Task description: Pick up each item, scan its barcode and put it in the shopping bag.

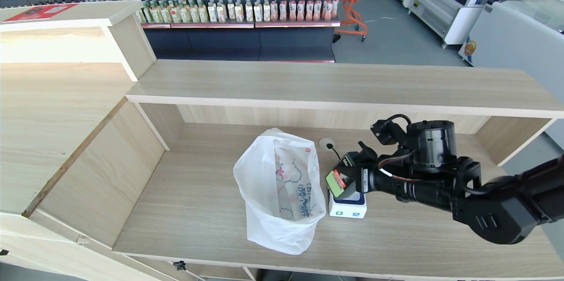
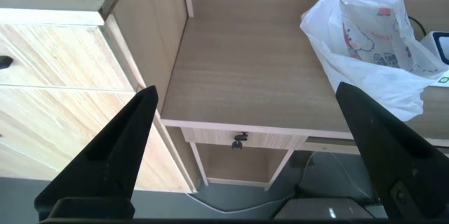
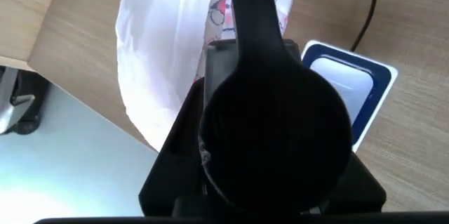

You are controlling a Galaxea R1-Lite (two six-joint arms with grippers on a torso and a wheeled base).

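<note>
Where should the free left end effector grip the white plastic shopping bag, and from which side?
Likely pinch the thin upper rim of the white plastic shopping bag on its left side, coming down from above. It stands upright, mouth open upward; its right side is crowded by the white-and-blue scanner box and the right end effector holding a small green-and-red item.

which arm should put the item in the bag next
Right. The right gripper holds the item just above the scanner, close beside the bag and its open mouth. The left gripper is open and empty, out past the counter's near edge, farther from the bag.
</note>
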